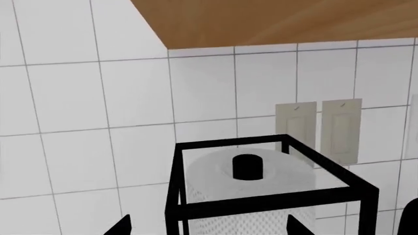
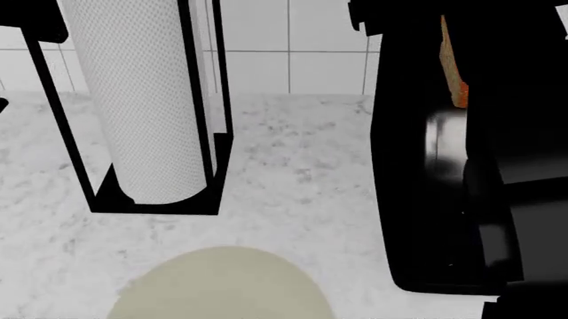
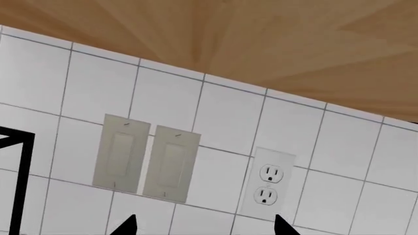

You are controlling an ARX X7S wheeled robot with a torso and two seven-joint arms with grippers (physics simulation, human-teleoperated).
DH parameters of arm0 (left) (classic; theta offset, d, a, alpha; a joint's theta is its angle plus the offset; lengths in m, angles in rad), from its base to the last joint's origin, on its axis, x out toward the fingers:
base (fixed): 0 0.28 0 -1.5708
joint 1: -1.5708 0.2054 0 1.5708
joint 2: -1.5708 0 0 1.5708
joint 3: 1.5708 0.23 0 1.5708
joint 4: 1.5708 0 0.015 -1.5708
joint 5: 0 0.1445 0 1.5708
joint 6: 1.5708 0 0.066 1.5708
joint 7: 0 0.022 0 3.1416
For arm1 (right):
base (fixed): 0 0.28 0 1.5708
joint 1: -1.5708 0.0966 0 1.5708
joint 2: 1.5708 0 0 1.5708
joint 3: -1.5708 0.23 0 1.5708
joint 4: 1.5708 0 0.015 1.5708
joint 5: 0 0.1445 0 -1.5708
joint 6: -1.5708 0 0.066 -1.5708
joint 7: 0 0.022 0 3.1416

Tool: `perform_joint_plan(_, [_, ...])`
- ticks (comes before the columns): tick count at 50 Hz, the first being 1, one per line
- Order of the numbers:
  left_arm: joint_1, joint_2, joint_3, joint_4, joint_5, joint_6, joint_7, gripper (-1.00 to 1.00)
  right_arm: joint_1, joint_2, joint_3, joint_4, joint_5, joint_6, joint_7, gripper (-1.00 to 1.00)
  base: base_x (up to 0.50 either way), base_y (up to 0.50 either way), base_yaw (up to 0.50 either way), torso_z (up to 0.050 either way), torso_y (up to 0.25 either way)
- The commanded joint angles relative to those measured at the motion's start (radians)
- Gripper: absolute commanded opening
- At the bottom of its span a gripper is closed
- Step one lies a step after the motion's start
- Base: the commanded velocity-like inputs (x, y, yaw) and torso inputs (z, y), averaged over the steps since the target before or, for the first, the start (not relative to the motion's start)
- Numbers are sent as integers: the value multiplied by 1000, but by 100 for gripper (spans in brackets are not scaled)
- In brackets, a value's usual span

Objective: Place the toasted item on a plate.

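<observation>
The toasted item (image 2: 451, 63) is showing only as a thin tan and orange-brown edge at the upper right of the head view, standing upright with its long axis vertical, tucked in what looks like a black toaster (image 2: 417, 199). Dark shapes are crowding it; I cannot tell whether any of them is the right arm. The plate (image 2: 222, 286) is lying flat on the marble counter (image 2: 302, 166) at the bottom centre, well apart from the bread, down and to the left of it. A paper towel roll (image 2: 142, 100) in its black frame (image 2: 213, 80) is standing at the upper left.

In both wrist views only dark fingertip corners are peeking in at the bottom edge, set apart: the left gripper (image 1: 207, 230) is facing the roll, the right gripper (image 3: 205, 230) the tiled wall (image 3: 228, 117) with its outlet (image 3: 271, 182). Neither is holding anything. Judging by sides, the right arm is the nearer one.
</observation>
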Motion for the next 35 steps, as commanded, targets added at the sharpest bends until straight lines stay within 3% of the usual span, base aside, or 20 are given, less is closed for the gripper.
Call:
perform_joint_plan(1, [-6,-3,0,4,-8,-6,-5,100,4,4,-2,-7,6,12,0,100,0,0,0,0,0])
perform_joint_plan(6, [1,-5,1,2,-9,2,-4,100,28,6,-24,-2,1,50,6,100,0,0,0,0,0])
perform_joint_plan(11, [13,-8,1,-1,-10,12,-3,100,120,19,-99,63,-12,202,9,100,0,0,0,0,0])
perform_joint_plan(19, [21,-7,-5,6,-17,9,-8,100,248,6,-65,135,10,383,-2,100,0,0,0,0,0])
perform_joint_plan(23, [20,-7,-4,8,-20,7,-10,100,308,46,-23,250,315,396,235,100,0,0,0,0,0])
perform_joint_plan(25, [26,-5,-7,8,-22,11,-11,100,359,101,-111,317,487,396,333,100,0,0,0,0,0])
perform_joint_plan(35, [41,-7,-4,8,-24,20,-13,100,413,116,-175,460,581,384,379,100,0,0,0,0,0])
